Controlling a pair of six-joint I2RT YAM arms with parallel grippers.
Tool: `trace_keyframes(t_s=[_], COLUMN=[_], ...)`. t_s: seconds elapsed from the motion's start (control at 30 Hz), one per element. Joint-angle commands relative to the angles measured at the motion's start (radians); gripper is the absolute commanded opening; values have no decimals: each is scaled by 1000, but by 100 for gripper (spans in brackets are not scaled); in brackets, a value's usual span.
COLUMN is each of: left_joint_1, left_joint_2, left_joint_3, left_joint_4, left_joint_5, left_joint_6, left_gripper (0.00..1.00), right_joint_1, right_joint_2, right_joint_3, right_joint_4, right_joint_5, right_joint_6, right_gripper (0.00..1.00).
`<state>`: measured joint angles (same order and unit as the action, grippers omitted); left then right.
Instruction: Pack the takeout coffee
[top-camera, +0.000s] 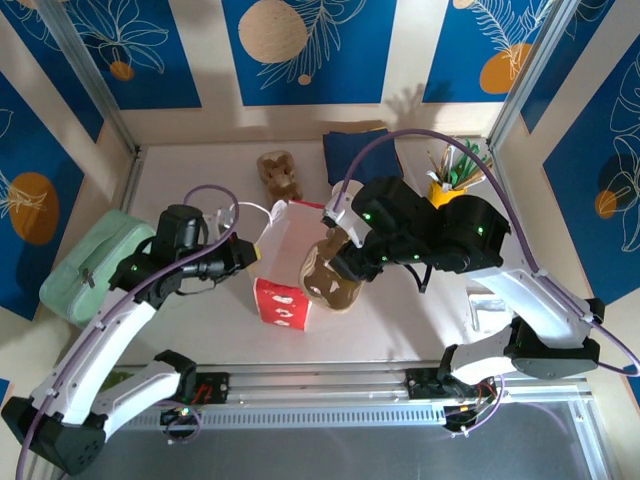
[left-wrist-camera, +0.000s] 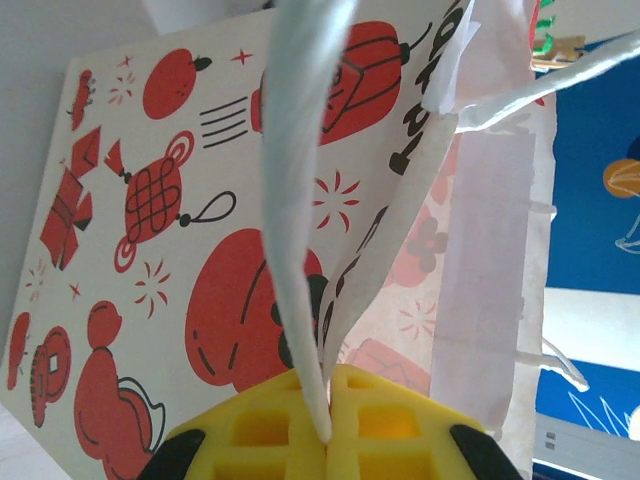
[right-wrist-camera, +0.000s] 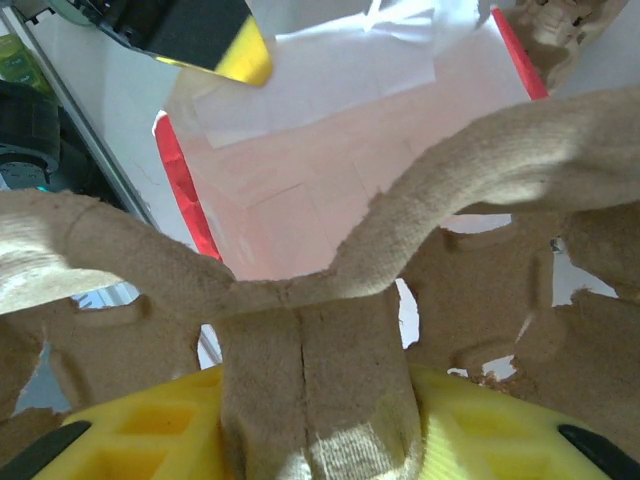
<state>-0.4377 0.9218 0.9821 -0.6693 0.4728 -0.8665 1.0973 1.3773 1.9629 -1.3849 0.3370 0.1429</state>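
A white paper bag (top-camera: 283, 248) printed with red figures (left-wrist-camera: 150, 200) stands open at mid-table. My left gripper (top-camera: 248, 256) is shut on its white handle (left-wrist-camera: 295, 250), which runs down between the yellow pads (left-wrist-camera: 270, 425). My right gripper (top-camera: 345, 250) is shut on the central post of a brown pulp cup carrier (right-wrist-camera: 450, 200), tilted at the bag's right side (top-camera: 330, 282). In the right wrist view the bag's open mouth (right-wrist-camera: 330, 150) lies just beyond the carrier. The takeout coffee is hidden.
A mint-green pouch (top-camera: 95, 262) lies at the left edge. At the back are a second pulp carrier (top-camera: 280, 172), a dark blue cloth (top-camera: 360, 152) and a yellow cup of stirrers (top-camera: 447, 182). A small white item (top-camera: 490, 305) lies at the right.
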Motion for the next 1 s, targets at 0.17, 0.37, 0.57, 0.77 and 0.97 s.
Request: trace_keyframes(t_s=[0.17, 0.37, 0.57, 0.77, 0.97], left_joint_1=[-13, -12, -12, -12, -12], left_joint_2=[34, 33, 52, 57, 39], left_joint_3=[1, -1, 6, 14, 43], left_joint_4=[62, 59, 31, 18, -18], left_joint_5=[88, 91, 85, 76, 53], left_joint_6=[27, 40, 72, 78, 89], left_gripper=[0, 0, 6, 23, 39], right_joint_1=[-39, -75, -89, -87, -85], right_joint_2=[91, 169, 228, 297, 370], right_joint_3=[81, 131, 146, 179, 247], right_joint_4=[-46, -43, -7, -2, -27], right_joint_5=[72, 79, 95, 159, 189], right_joint_6=[-95, -140, -189, -240, -259], right_gripper=[42, 42, 42, 42, 42])
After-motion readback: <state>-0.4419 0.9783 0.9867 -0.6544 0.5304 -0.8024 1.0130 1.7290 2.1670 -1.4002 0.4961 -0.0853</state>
